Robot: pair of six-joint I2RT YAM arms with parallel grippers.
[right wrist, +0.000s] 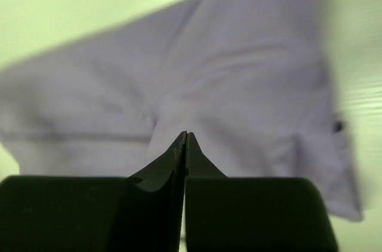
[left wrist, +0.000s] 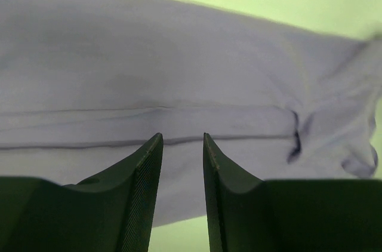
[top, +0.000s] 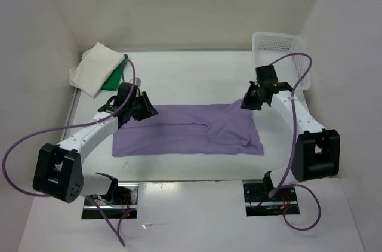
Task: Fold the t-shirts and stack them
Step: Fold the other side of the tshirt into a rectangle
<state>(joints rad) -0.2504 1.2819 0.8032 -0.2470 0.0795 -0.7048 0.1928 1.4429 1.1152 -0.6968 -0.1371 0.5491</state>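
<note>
The light purple t-shirt [top: 185, 132] lies flat across the middle of the table as a long band, rumpled at its right end. My left gripper [top: 146, 110] hangs just over its far left corner. In the left wrist view this gripper [left wrist: 182, 135] is open, with a narrow gap and nothing between the fingers, and the purple t-shirt [left wrist: 179, 73] lies below. My right gripper [top: 245, 104] is at the far right corner. In the right wrist view its tips [right wrist: 185, 134] are shut, and the purple t-shirt [right wrist: 250, 85] lies below them. A white-cream t-shirt [top: 94, 70] lies on a green one [top: 115, 77] at the far left.
A white lattice basket [top: 277, 46] stands at the far right corner, just behind the right arm. White walls close in the table on the left, back and right. Purple cables loop beside both arm bases.
</note>
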